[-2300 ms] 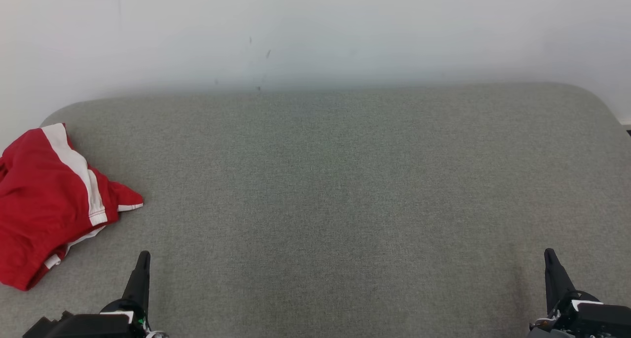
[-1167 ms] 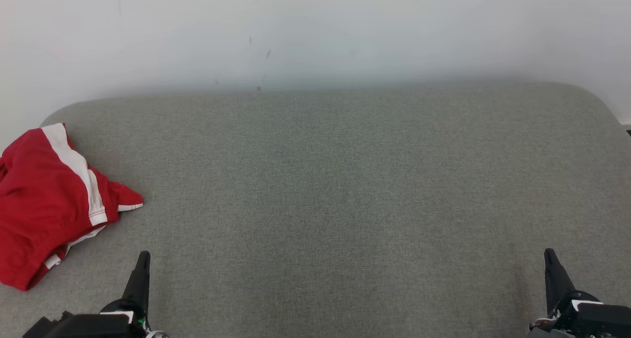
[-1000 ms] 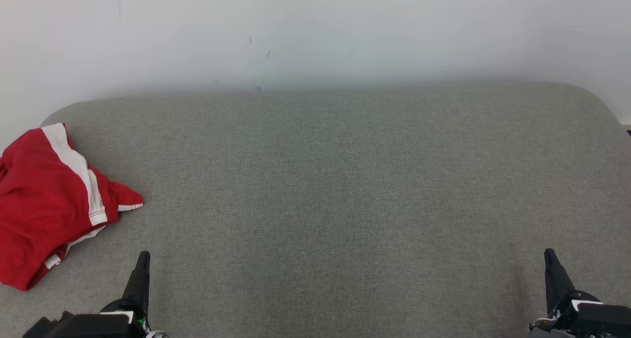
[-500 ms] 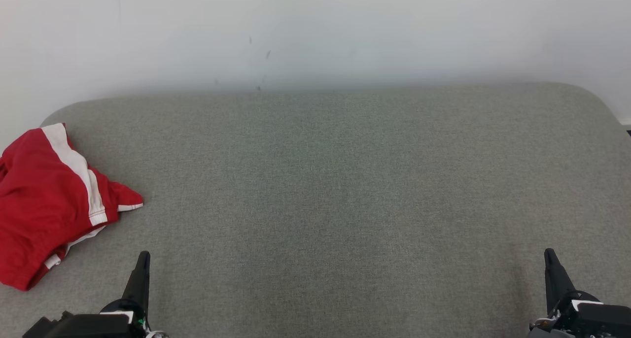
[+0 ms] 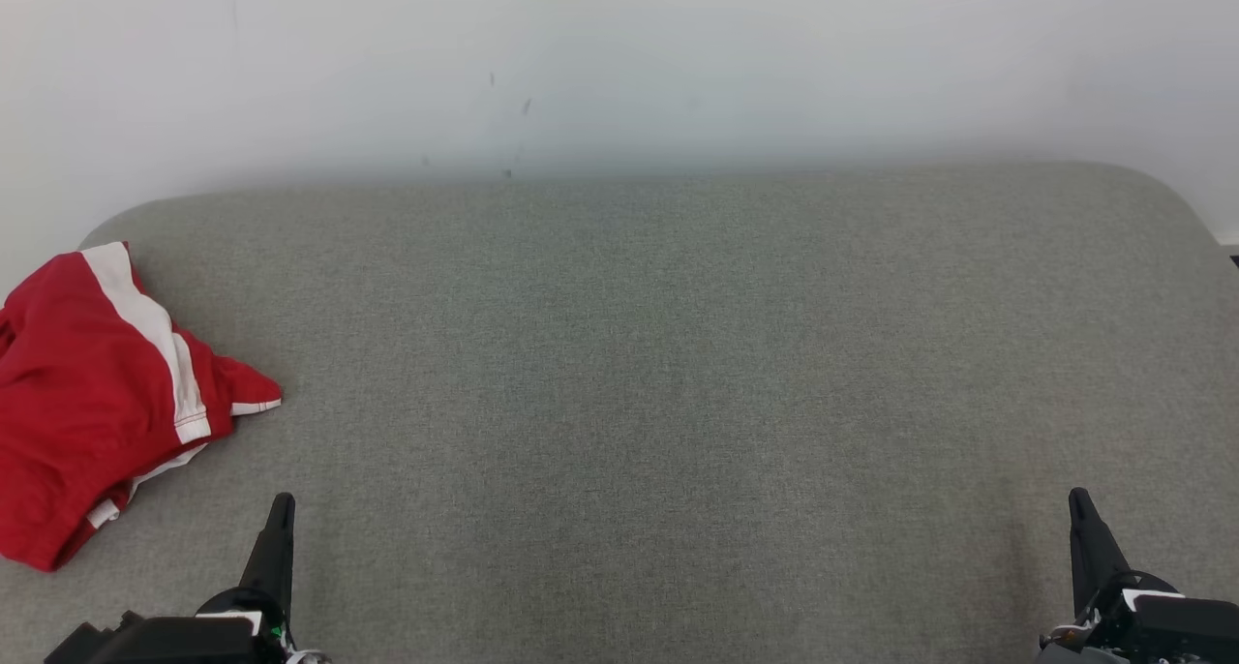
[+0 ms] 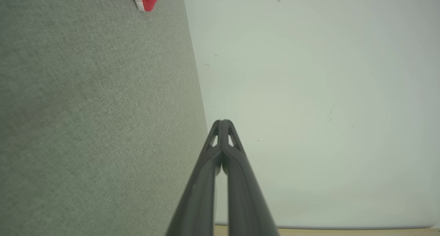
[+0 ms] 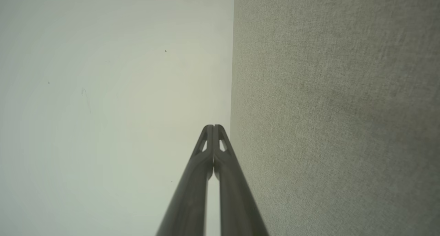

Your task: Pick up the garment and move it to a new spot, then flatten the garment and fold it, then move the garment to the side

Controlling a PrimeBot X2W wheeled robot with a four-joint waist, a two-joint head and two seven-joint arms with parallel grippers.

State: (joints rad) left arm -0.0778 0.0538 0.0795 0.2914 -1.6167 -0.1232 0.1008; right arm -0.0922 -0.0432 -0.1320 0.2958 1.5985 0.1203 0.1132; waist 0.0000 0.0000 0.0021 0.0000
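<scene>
The left gripper (image 5: 283,499) and right gripper (image 5: 1079,495) are both pinched closed on nothing, at the cushion's (image 5: 678,354) near-left and near-right corners. The garment (image 5: 77,403) (red, white-striped) lies crumpled at the cushion's left edge; a shallow grab might drag it off that edge. Nothing has moved since a moment ago.

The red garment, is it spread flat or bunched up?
Bunched up. The red garment lies in a rumpled heap at the grey cushion's left edge, its white stripe bent and one corner poking out.
</scene>
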